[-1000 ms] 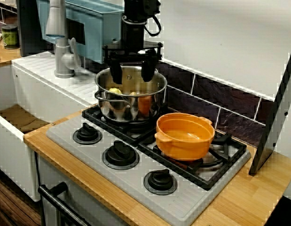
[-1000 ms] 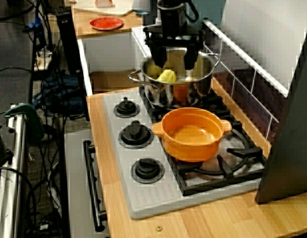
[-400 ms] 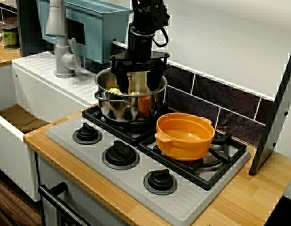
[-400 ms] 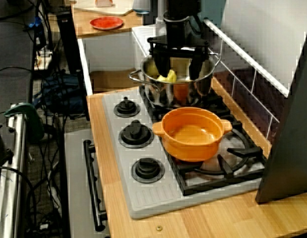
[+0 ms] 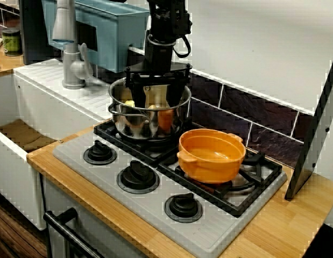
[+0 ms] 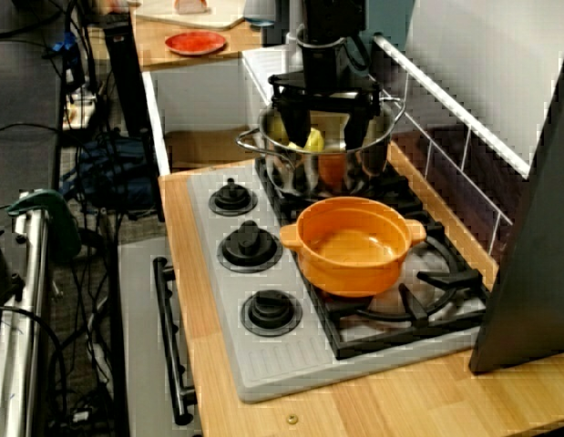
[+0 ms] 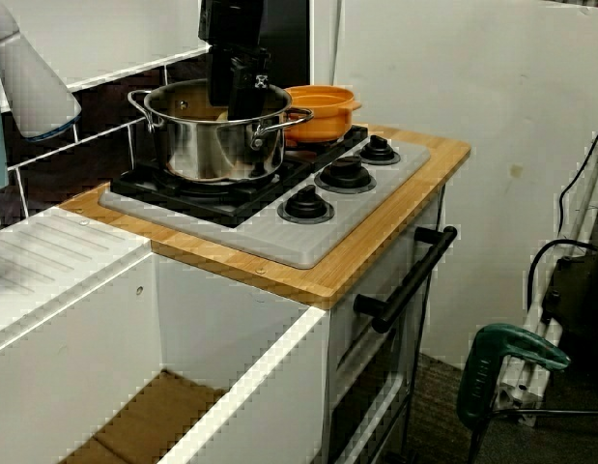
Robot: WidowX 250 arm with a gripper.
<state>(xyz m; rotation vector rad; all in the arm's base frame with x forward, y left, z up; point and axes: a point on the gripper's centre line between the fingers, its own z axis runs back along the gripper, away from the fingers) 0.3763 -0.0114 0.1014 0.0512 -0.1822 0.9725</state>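
Observation:
My gripper (image 5: 154, 94) hangs straight down into a steel pot (image 5: 138, 122) on the back left burner. Its fingers stand wide apart below the rim, so it is open. A yellow item (image 6: 312, 139) lies in the pot, close to the finger (image 6: 295, 127) nearest the sink and between the two. In the high view along the stove the gripper (image 6: 325, 133) fills most of the pot (image 6: 359, 166). From the sink side the gripper (image 7: 237, 93) dips behind the pot's wall (image 7: 216, 145), which hides the fingertips. An empty orange pot (image 5: 212, 156) sits on the neighbouring burner.
Three knobs (image 5: 137, 176) line the stove's front edge. A faucet (image 5: 69, 48) and white sink (image 5: 26, 134) lie to the left, with a blue box (image 5: 110, 27) behind the pot. A dark panel (image 5: 314, 134) leans at the right. A tiled wall (image 5: 252, 115) runs behind the burners.
The gripper has sunk slightly further into the steel pot, its fingers still spread. The pots have not moved.

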